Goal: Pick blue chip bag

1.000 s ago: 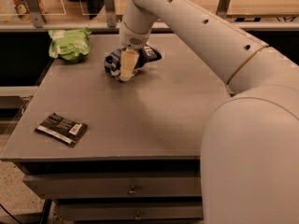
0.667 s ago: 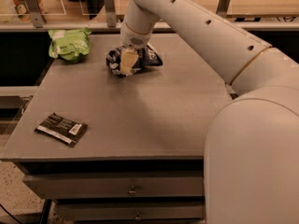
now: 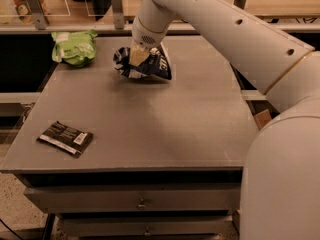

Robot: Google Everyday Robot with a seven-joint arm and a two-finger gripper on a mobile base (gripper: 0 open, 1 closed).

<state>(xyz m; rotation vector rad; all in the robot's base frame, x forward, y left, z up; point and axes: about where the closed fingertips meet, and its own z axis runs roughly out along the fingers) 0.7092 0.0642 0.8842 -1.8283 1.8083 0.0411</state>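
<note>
The blue chip bag (image 3: 154, 65), crumpled dark blue foil with white patches, is at the back middle of the grey table (image 3: 150, 119). My gripper (image 3: 137, 57) comes down from the white arm onto the bag's left part. Its pale fingers (image 3: 139, 55) are closed on the foil. The bag looks raised slightly off the table, tilted, with a shadow beneath it. The wrist hides the top of the bag.
A light green bag (image 3: 75, 46) lies at the back left corner. A flat black packet with a white label (image 3: 66, 138) lies near the front left edge. A railing with posts (image 3: 116, 6) runs behind the table. Drawers (image 3: 140, 201) sit under the front edge.
The gripper and the blue chip bag have shifted up a little together; the bag looks more bunched and lifted. The green bag and black packet have not moved.
</note>
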